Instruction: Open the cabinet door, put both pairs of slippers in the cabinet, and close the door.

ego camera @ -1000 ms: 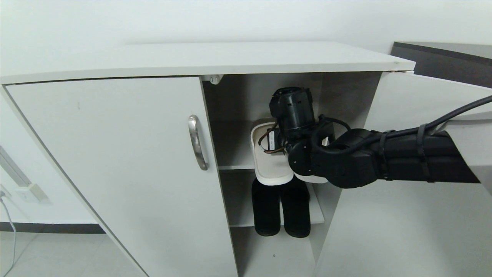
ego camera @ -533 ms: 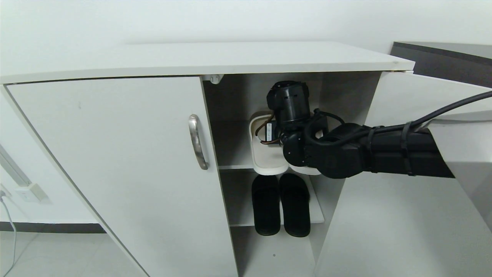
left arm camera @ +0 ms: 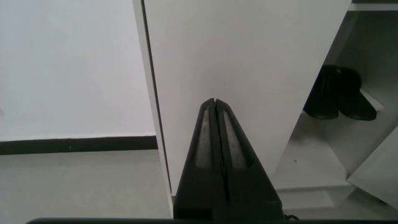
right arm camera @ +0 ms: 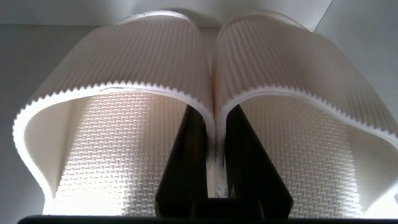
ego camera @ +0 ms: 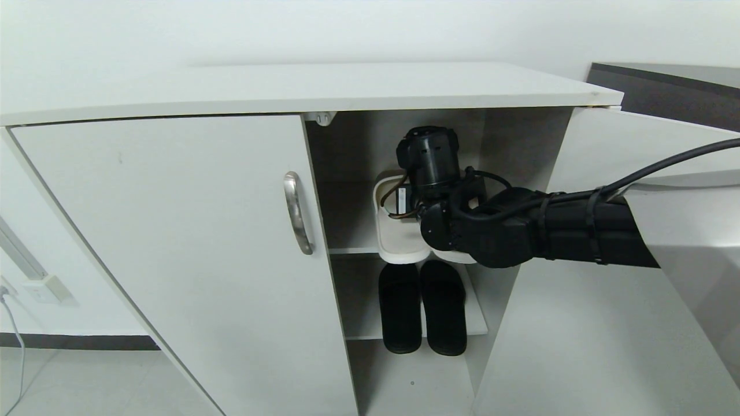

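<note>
The white cabinet (ego camera: 324, 86) has its right door (ego camera: 578, 335) swung open and its left door (ego camera: 173, 242) closed. My right arm reaches inside, its wrist (ego camera: 430, 156) over the upper shelf (ego camera: 352, 231). My right gripper (right arm camera: 216, 155) is shut on the two inner strap edges of the white slippers (right arm camera: 124, 124), pinching the pair together. The white slippers (ego camera: 399, 237) sit at upper-shelf height with their heels at its front edge. The black slippers (ego camera: 422, 306) lie side by side on the lower shelf (ego camera: 361, 312). My left gripper (left arm camera: 214, 106) is shut and empty, low in front of the closed door.
A metal handle (ego camera: 296, 214) is on the closed left door. The black slippers (left arm camera: 339, 93) lie to one side of the left gripper. A wall socket box (ego camera: 49, 289) and a cable are on the wall at the left. Bare floor lies under the cabinet front.
My right arm has pushed slightly deeper into the cabinet with the white slippers, keeping them at upper-shelf height. The left gripper's earlier position is not shown.
</note>
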`<state>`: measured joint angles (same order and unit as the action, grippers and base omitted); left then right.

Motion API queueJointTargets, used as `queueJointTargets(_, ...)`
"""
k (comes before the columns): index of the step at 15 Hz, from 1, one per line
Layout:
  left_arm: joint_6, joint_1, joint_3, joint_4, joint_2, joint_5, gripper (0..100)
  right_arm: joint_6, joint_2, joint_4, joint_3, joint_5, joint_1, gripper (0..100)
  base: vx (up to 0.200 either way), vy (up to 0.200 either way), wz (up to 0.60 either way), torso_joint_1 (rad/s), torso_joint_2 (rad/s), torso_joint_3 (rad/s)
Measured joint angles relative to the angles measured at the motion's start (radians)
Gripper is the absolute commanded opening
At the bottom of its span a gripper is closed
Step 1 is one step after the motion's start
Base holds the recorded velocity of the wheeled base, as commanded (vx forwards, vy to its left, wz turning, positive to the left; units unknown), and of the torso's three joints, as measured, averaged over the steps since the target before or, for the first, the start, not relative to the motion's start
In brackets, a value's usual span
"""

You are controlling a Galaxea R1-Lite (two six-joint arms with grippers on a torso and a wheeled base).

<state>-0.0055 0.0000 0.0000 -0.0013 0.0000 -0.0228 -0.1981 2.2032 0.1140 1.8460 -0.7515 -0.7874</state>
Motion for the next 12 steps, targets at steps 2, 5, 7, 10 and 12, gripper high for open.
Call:
queueJointTargets(2,0.0,0.0,0.0,0.0,0.0,0.0,0,0.0,0.003,0.0,0.0,0.0,0.0,0,0.0,0.0,0.0,0.0,0.0,0.0)
queueJointTargets(5,0.0,0.0,0.0,0.0,0.0,0.0,0,-0.003,0.008,0.0,-0.003,0.0,0.0,0,0.0,0.0,0.0,0.0,0.0,0.0)
queueJointTargets(7,0.0,0.0,0.0,0.0,0.0,0.0,0,-0.003,0.009,0.0,-0.004,0.0,0.0,0,0.0,0.0,0.0,0.0,0.0,0.0)
queueJointTargets(10,0.0,0.0,0.0,0.0,0.0,0.0,0,-0.004,0.011,-0.001,-0.005,0.0,-0.001,100,0.0,0.0,0.0,0.0,0.0,0.0)
queueJointTargets(12,0.0,0.0,0.0,0.0,0.0,0.0,0,-0.004,0.011,-0.001,-0.009,0.0,-0.001,100,0.0,0.0,0.0,0.0,0.0,0.0)
